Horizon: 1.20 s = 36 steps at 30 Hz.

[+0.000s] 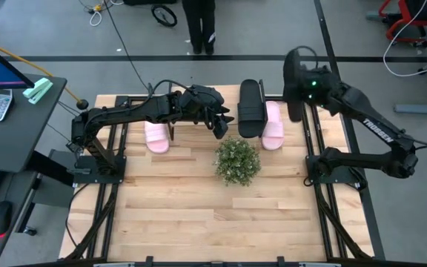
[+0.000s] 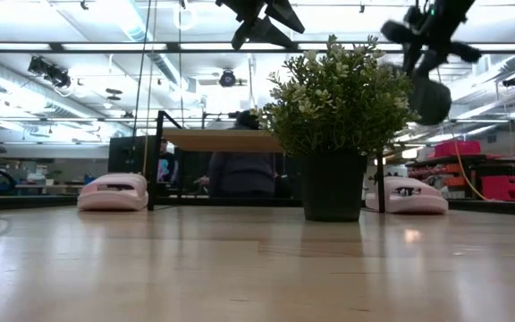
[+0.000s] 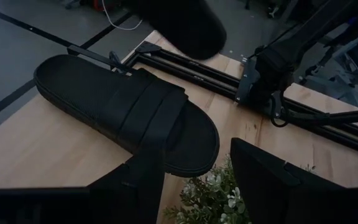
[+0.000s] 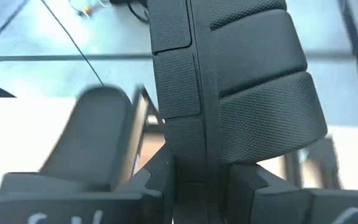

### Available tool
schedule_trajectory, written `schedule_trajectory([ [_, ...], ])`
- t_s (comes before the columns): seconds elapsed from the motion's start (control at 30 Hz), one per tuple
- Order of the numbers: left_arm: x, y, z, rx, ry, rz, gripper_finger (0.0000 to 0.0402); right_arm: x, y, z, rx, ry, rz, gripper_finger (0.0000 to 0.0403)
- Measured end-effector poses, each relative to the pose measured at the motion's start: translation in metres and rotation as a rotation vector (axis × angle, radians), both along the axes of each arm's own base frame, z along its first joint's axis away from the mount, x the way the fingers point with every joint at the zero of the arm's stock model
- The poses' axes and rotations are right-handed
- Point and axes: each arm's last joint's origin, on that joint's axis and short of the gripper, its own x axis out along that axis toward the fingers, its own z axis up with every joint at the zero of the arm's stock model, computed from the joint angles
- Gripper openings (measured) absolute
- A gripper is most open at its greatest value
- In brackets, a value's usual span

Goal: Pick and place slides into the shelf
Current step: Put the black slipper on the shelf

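Note:
One black slide [image 1: 250, 110] lies flat, strap up, on light wood at the table's far side, seemingly on the shelf's top board [image 2: 222, 140]; the left wrist view shows it [image 3: 129, 112] too. My left gripper [image 1: 219, 127] hangs open high above the plant, just short of that slide's near end. My right gripper [image 1: 299, 95] is raised at the far right, shut on a second black slide [image 4: 229, 93]. Two pink slides [image 2: 113, 192] [image 2: 408, 195] rest sole down on the table, one on each side of the shelf's legs. My right gripper pinches the slide's sole [image 4: 188, 168] across its thickness, beside the strap's edge [image 4: 260, 155]. One finger is on the underside, the other on the footbed side. The slide stands on edge, lifted clear [image 2: 432, 97], high above the table.
A potted plant [image 1: 237, 160] stands mid-table in front of the shelf, below my left gripper. Black frame rails [image 1: 313, 133] run along both table sides. A person's legs [image 1: 199, 30] show beyond the far edge. The near half of the table [image 1: 199, 222] is bare wood.

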Motion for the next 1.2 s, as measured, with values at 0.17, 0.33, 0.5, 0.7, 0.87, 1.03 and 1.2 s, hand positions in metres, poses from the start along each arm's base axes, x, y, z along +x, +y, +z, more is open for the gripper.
schedule_trajectory([
  [0.17, 0.0, 0.0, 0.0, -0.011, -0.004, -0.023, 0.0193, -0.002, 0.002, 0.035, -0.16, 0.052, 0.104, 0.0094],
  [0.33, 0.001, 0.002, 0.003, -0.033, -0.046, -0.071, 0.0192, 0.002, 0.0, 0.055, -0.318, 0.028, 0.213, 0.0093],
  [0.5, 0.0, 0.007, 0.015, -0.03, -0.14, -0.102, 0.0186, 0.014, -0.008, 0.063, -0.408, -0.019, 0.307, 0.0093],
  [0.7, -0.013, 0.02, 0.038, -0.047, -0.274, -0.137, 0.0192, 0.035, -0.023, 0.059, -0.44, -0.055, 0.449, 0.0093],
  [0.87, -0.02, 0.031, 0.052, -0.069, -0.394, -0.179, 0.0196, 0.054, -0.037, 0.053, -0.441, -0.106, 0.557, 0.0091],
  [1.03, -0.027, 0.04, 0.06, -0.079, -0.443, -0.157, 0.0193, 0.068, -0.05, 0.049, -0.457, -0.18, 0.677, 0.0091],
  [1.2, -0.043, 0.049, 0.073, -0.072, -0.486, -0.119, 0.0199, 0.074, -0.061, 0.051, -0.503, -0.268, 0.779, 0.009],
])
